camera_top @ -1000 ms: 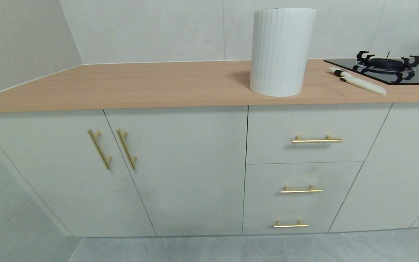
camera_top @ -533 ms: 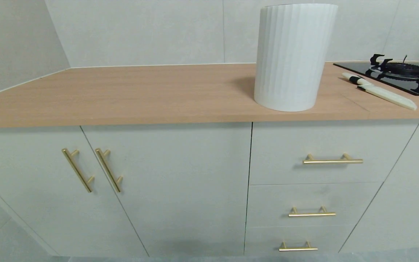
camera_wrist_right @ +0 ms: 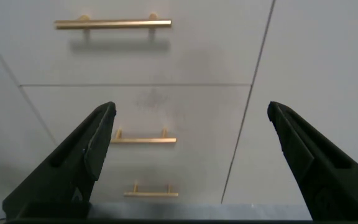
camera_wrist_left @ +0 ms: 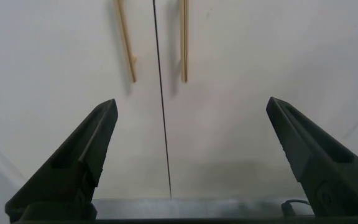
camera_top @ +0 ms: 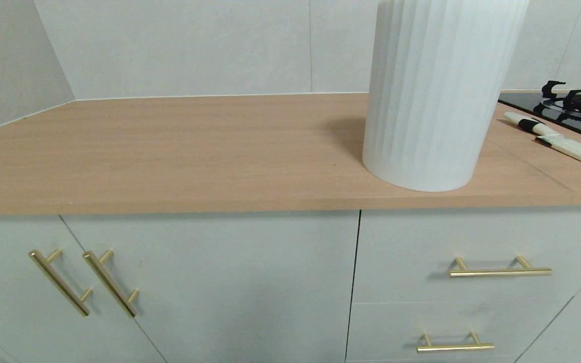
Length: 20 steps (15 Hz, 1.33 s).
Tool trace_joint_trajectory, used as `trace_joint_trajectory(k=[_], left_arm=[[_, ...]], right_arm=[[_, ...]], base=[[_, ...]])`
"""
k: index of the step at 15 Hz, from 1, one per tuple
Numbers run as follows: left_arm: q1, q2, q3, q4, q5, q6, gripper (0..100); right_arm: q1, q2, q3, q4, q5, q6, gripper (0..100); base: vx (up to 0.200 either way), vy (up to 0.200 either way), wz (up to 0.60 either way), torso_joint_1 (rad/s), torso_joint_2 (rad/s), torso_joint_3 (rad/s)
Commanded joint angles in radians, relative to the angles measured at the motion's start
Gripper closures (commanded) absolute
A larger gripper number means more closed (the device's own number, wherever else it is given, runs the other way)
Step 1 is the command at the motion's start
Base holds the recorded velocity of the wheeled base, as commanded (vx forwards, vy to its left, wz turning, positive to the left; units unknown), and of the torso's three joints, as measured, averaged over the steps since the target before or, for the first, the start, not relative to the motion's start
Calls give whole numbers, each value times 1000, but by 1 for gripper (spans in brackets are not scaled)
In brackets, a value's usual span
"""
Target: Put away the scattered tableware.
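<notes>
A cream knife (camera_top: 560,142) with a black band on its handle lies on the wooden counter (camera_top: 169,151) at the right, beside the hob. A tall white ribbed container (camera_top: 437,91) stands on the counter just left of the knife. My left gripper (camera_wrist_left: 191,118) is open, low in front of the double cabinet doors (camera_wrist_left: 160,93), with nothing between its fingers. My right gripper (camera_wrist_right: 191,118) is open too, facing the drawer fronts (camera_wrist_right: 148,112) below the counter, and holds nothing.
A black gas hob (camera_top: 573,108) sits at the counter's far right. Below are two cabinet doors with gold handles (camera_top: 83,282) and stacked drawers with gold handles (camera_top: 500,271). Tiled walls close the back and the left corner.
The head camera has come closer to the counter, so the container, knife and cabinets look larger and lie lower in the picture. Nothing on the counter has moved.
</notes>
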Motion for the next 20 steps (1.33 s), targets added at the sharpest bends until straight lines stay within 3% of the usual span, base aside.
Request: trace_joint_trajectory(k=[1,10,20], left_arm=[[0,0,0,1,0,0,0],[0,0,0,1,0,0,0],[0,0,0,1,0,0,0]], right_arm=[[0,2,1,0,0,0,0],[0,2,0,0,0,3,0],[0,2,0,0,0,3,0]], base=[[0,0,0,0,0,0],[0,0,0,0,0,0],[0,-200,0,1,3,4]])
